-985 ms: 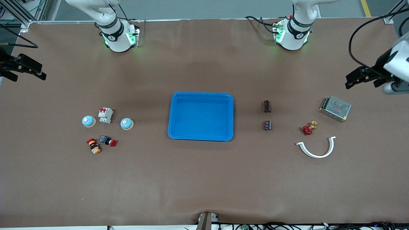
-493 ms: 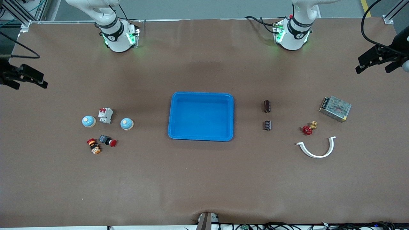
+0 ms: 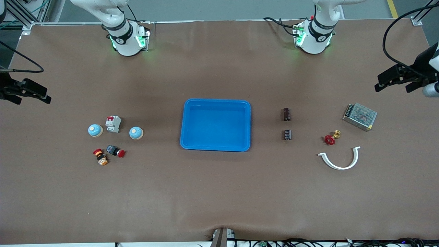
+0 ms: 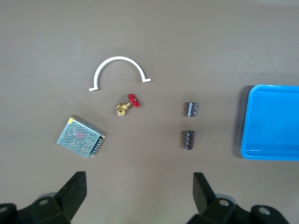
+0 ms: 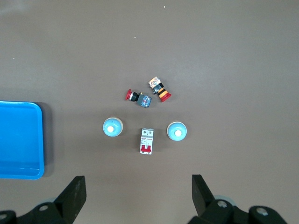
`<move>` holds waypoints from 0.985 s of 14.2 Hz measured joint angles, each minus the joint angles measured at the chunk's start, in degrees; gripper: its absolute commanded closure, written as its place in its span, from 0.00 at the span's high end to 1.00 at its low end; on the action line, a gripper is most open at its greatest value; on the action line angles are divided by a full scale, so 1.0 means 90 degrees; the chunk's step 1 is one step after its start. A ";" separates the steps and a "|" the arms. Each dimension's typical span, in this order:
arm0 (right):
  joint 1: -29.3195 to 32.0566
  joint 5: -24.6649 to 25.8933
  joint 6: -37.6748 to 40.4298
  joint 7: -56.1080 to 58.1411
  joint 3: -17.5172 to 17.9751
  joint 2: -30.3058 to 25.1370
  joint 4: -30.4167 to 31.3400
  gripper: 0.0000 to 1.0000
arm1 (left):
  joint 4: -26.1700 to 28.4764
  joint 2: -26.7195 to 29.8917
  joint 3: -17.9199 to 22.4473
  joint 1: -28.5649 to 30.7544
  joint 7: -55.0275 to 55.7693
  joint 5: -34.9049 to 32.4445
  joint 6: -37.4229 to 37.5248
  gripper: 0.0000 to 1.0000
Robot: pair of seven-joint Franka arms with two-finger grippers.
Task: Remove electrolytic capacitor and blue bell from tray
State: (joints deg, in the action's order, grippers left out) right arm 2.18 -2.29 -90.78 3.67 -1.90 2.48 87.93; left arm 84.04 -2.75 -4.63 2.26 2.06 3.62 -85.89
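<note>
The blue tray (image 3: 215, 125) sat empty mid-table, both electrolytic capacitors (image 3: 286, 114) on the mat toward the left arm's end and both blue bells (image 3: 136, 133) toward the right arm's end, so the removal looked already done. The left gripper (image 3: 394, 78) hovered over the table edge near the mesh-cased power supply (image 3: 359, 116), fingers spread and empty, and the right gripper (image 3: 29, 92) hung likewise spread over its own end. The sound move, I judged, was simply to keep both arms high and clear of the parts.

Even overhead light, soft faint shadows, sharp focus, green glow at arm bases
</note>
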 measured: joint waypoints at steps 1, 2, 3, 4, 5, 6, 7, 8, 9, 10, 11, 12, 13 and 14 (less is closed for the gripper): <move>0.0026 0.0000 -0.0004 -0.0002 -0.0002 0.0000 0.0000 1.00 | -0.0051 -0.0048 0.0061 -0.0078 0.0003 0.0000 0.0008 1.00; 0.0054 0.0000 -0.0020 -0.0002 -0.0006 0.0000 0.0000 1.00 | -0.0097 -0.0072 0.0135 -0.0156 0.0003 0.0000 0.0027 1.00; 0.0071 0.0002 -0.0073 -0.0002 -0.0008 0.0000 0.0000 1.00 | -0.0123 -0.0079 0.0177 -0.0199 0.0003 0.0000 0.0046 1.00; 0.0077 0.0003 -0.0160 -0.0002 -0.0009 0.0000 0.0000 1.00 | -0.0134 -0.0079 0.0202 -0.0222 -0.0004 0.0000 0.0052 1.00; 0.0078 0.0005 -0.0240 -0.0002 -0.0008 0.0000 0.0000 1.00 | -0.0138 -0.0080 0.0216 -0.0231 -0.0045 0.0000 0.0054 1.00; 0.0083 0.0006 -0.0278 -0.0002 -0.0009 0.0001 0.0000 1.00 | -0.0140 -0.0081 0.0227 -0.0232 -0.0120 -0.0004 0.0054 1.00; 0.0092 0.0006 -0.0294 -0.0002 -0.0009 0.0000 0.0000 1.00 | -0.0144 -0.0082 0.0233 -0.0232 -0.0193 -0.0052 0.0054 1.00; 0.0099 0.0006 -0.0303 -0.0001 -0.0009 0.0001 0.0000 1.00 | -0.0148 -0.0085 0.0234 -0.0234 -0.0239 -0.0158 0.0054 1.00; 0.0103 0.0006 -0.0306 -0.0001 -0.0009 0.0000 0.0000 1.00 | -0.0153 -0.0086 0.0234 -0.0238 -0.0252 -0.0244 0.0054 1.00; 0.0105 0.0006 -0.0306 -0.0001 -0.0009 0.0000 0.0000 1.00 | -0.0156 -0.0088 0.0234 -0.0241 -0.0254 -0.0277 0.0049 1.00; 0.0105 0.0006 -0.0306 -0.0001 -0.0009 0.0000 0.0000 1.00 | -0.0160 -0.0089 0.0234 -0.0244 -0.0254 -0.0288 0.0038 1.00; 0.0105 0.0006 -0.0306 0.0000 -0.0009 0.0001 0.0000 1.00 | -0.0162 -0.0089 0.0234 -0.0246 -0.0254 -0.0292 0.0020 1.00; 0.0105 0.0006 -0.0306 0.0000 -0.0009 0.0000 0.0000 1.00 | -0.0164 -0.0089 0.0233 -0.0247 -0.0254 -0.0298 -0.0025 1.00; 0.0105 0.0006 -0.0308 0.0000 -0.0009 0.0000 -0.0001 1.00 | -0.0165 -0.0090 0.0234 -0.0246 -0.0254 -0.0305 -0.0108 1.00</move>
State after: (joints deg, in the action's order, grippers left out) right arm 3.13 -2.24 -93.55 3.67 -1.99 2.48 87.92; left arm 82.56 -3.55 -2.53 0.04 -0.23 0.87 -86.86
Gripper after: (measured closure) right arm 0.000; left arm 0.000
